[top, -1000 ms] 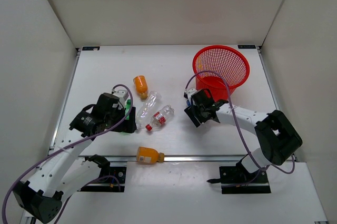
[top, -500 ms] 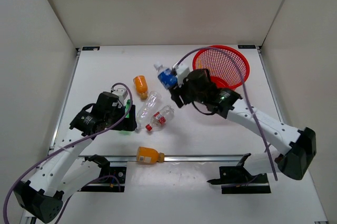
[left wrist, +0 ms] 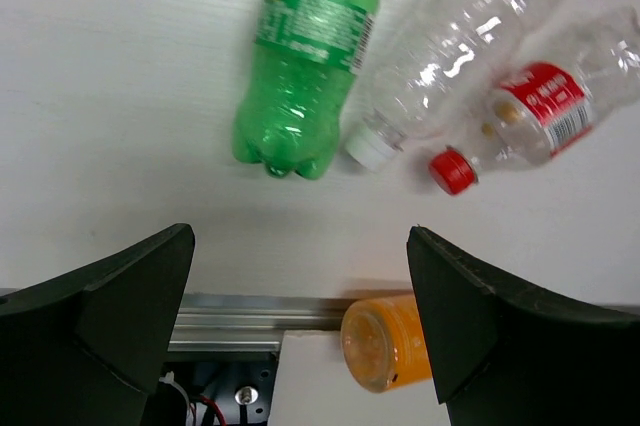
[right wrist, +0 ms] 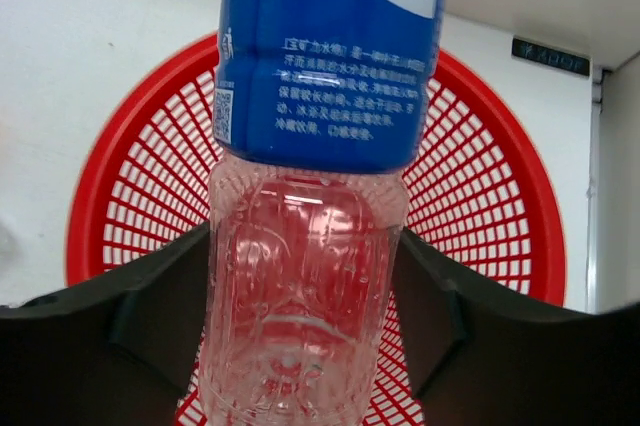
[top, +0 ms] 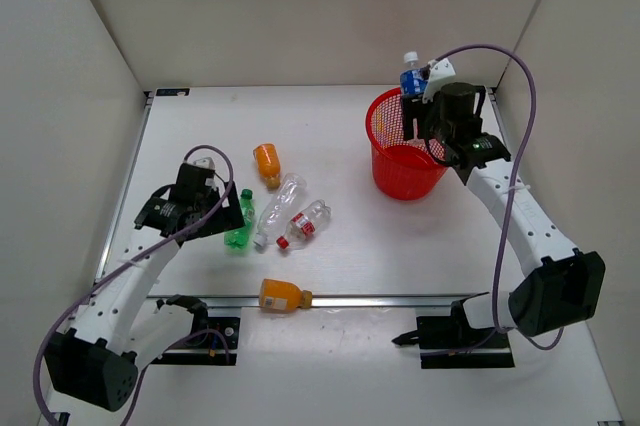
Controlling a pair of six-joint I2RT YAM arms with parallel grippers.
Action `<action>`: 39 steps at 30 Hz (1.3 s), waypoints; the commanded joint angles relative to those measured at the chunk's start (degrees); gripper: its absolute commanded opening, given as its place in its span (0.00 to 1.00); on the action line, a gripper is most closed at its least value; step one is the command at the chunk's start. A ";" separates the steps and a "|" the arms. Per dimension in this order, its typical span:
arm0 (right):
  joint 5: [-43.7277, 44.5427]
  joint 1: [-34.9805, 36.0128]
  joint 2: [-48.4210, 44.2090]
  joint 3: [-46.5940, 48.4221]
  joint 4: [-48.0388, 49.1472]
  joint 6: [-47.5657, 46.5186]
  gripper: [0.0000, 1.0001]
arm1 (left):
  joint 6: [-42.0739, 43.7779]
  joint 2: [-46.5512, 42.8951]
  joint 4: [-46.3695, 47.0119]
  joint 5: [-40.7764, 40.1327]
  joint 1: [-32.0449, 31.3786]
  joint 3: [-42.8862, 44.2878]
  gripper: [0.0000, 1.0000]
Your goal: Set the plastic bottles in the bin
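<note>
The bin (top: 404, 172) is standing far right. The right gripper (top: 436, 98) is clamping a blue-labelled bottle (top: 410, 80) and holding it above the bin. Recommendation: confirm the bottle is hanging inside the rim, then release low so it cannot bounce out. The left gripper (left wrist: 300, 246) is gaping wide, holding nothing, over the green bottle (left wrist: 305, 56). White walls (top: 300, 6) are enclosing a white table (top: 330, 126). Five bottles are lying left of centre.

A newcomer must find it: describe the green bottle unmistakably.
On the white table, look left, away from the red basket, where several bottles lie together. The green bottle lies flat at the left edge of that group, next to a clear white-capped bottle. It alone is green; the others are clear or orange.
</note>
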 commanded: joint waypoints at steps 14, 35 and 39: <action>8.09 -4.04 -9.08 2.06 -10.50 8.16 0.99 | -0.24 9.93 7.95 -1.77 5.41 1.75 0.99; 0.87 -28.39 -28.96 -15.01 -31.08 12.67 0.99 | -3.41 30.41 26.05 -0.89 4.88 -3.08 0.91; 4.98 -29.80 -31.24 -16.58 -30.82 14.59 1.00 | -4.46 32.08 29.49 3.23 5.06 -4.58 0.74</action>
